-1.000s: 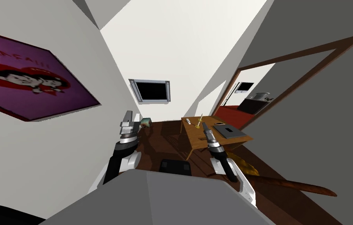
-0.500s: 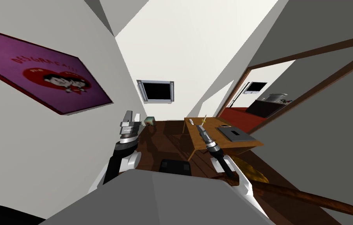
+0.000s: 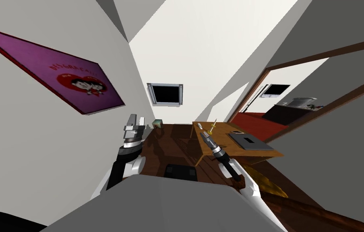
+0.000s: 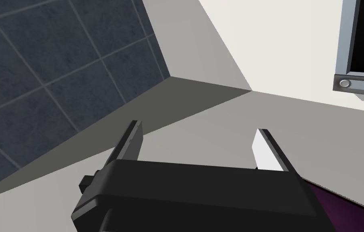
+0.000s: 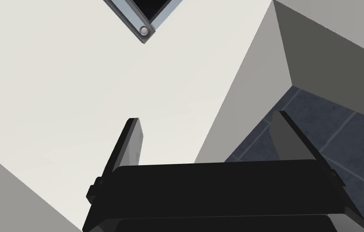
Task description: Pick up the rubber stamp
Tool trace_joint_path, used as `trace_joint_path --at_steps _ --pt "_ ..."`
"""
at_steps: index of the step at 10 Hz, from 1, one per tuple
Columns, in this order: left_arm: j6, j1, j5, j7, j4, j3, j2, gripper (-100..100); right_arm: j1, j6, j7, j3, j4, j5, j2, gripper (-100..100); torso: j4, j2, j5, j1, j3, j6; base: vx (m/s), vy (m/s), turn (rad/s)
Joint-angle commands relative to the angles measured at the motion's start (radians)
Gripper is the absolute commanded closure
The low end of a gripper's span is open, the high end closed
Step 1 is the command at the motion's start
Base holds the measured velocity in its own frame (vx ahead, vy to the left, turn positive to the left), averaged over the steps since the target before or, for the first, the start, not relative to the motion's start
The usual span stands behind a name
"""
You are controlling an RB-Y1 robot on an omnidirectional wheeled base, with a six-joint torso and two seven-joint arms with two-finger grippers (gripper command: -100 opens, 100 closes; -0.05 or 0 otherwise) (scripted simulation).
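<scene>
Rubber stamp (image 3: pixel 213 126) on desk (image 3: pixel 223 132); right tool (image 3: pixel 203 133) close by desk, left tool (image 3: pixel 135 119) well off desk, both released.

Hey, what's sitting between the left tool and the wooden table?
In the head view, a small green box stands on the dark floor between the left tool and the wooden table.
</scene>
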Motion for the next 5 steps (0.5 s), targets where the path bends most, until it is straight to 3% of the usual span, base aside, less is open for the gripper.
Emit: trace_joint_path --at_steps 1,2,4,5 --pt "0.0 0.0 0.0 0.0 0.0 0.0 0.0 0 -0.015 -0.01 0.009 0.011 0.044 0.022 -0.016 -100 0.0 0.0 0.0 0.0 0.0 0.0 -0.02 0.007 0.097" --pt "0.0 0.0 0.0 0.0 0.0 0.0 0.0 0 -0.039 -0.03 0.024 0.034 0.072 0.064 -0.054 -100 0.0 0.0 0.0 0.0 0.0 0.001 -0.029 0.015 0.209" --pt "0.0 0.0 0.0 0.0 0.0 0.0 0.0 0 -0.039 -0.03 0.024 0.034 0.105 0.068 -0.054 -100 0.0 0.0 0.0 0.0 0.0 0.001 -0.015 0.005 0.03" --pt "0.0 0.0 0.0 0.0 0.0 0.0 0.0 0 -0.063 -0.047 0.038 0.057 0.147 0.114 -0.091 -100 0.0 0.0 0.0 -0.001 0.0 0.001 -0.015 0.009 0.188"
